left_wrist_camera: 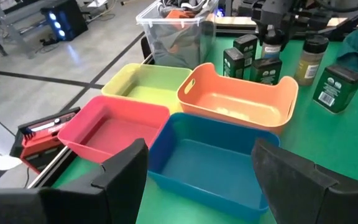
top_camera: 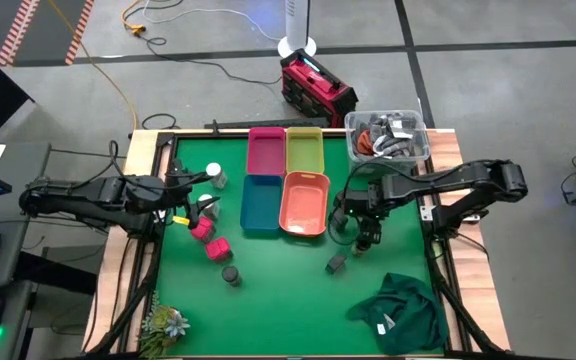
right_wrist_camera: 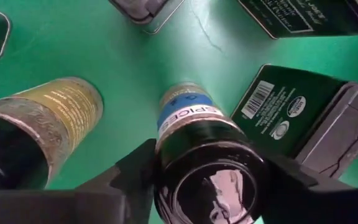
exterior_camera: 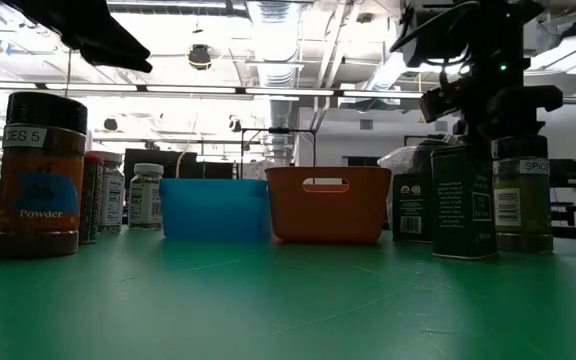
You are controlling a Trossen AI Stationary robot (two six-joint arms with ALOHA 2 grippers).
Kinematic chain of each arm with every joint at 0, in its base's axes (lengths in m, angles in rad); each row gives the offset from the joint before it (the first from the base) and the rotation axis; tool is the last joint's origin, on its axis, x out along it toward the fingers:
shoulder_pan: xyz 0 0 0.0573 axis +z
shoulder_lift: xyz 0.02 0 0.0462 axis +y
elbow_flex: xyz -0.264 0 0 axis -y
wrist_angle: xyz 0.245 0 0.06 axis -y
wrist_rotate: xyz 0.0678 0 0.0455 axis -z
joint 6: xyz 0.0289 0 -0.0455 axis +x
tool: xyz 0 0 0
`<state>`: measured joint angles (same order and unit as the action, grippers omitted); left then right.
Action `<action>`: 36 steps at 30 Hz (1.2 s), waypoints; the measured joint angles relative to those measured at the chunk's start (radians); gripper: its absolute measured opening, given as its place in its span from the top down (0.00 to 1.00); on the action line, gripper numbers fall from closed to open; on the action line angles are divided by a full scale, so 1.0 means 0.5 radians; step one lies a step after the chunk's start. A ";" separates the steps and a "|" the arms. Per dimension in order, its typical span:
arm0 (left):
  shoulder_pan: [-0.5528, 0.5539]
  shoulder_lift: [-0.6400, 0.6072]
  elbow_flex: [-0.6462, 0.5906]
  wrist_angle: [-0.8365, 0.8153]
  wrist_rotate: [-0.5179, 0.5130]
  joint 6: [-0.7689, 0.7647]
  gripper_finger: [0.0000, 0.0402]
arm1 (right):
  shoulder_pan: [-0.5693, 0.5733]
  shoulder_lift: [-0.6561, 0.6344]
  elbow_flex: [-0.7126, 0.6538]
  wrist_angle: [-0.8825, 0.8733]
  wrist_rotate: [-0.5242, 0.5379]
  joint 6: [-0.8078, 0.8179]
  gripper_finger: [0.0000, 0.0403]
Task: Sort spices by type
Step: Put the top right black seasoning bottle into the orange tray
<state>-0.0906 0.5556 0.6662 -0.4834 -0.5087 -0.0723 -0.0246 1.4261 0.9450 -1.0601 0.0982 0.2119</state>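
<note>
My right gripper stands over a cluster of spices right of the orange bin, shut on a dark-capped round jar with a blue "SPICES" label. Around it stand a yellow-filled jar and dark green tins. One tin lies apart on the mat. My left gripper is open near the table's left edge and touches nothing. Near it are a white-capped jar, pink-red blocks and a dark round jar. My right gripper pinches the round jar by its dark cap, one finger on each side, coming from above and pointing down. The jar is upright below the fingers. Whether its base still rests on the mat I cannot tell.
Pink, yellow-green, blue and orange bins sit mid-table. A clear box of cables stands at the far right corner, a green cloth at the near right, a small plant at the near left.
</note>
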 joint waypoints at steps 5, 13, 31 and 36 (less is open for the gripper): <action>0.000 0.000 0.000 0.001 0.000 -0.001 0.32 | 0.000 -0.045 -0.003 -0.014 -0.002 -0.005 0.44; 0.000 0.002 0.000 0.003 0.015 -0.039 0.32 | -0.001 -0.160 0.269 -0.100 -0.005 -0.006 0.40; 0.000 0.002 0.000 0.004 0.017 -0.072 0.32 | -0.132 0.091 0.789 0.337 0.027 -0.456 0.41; 0.000 0.002 0.000 0.001 0.068 -0.120 0.32 | -0.168 0.388 0.827 0.359 -0.004 -0.574 0.41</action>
<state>-0.0906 0.5564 0.6662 -0.4828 -0.4747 -0.1322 -0.1085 1.6203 1.3585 -0.8803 0.0962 -0.0750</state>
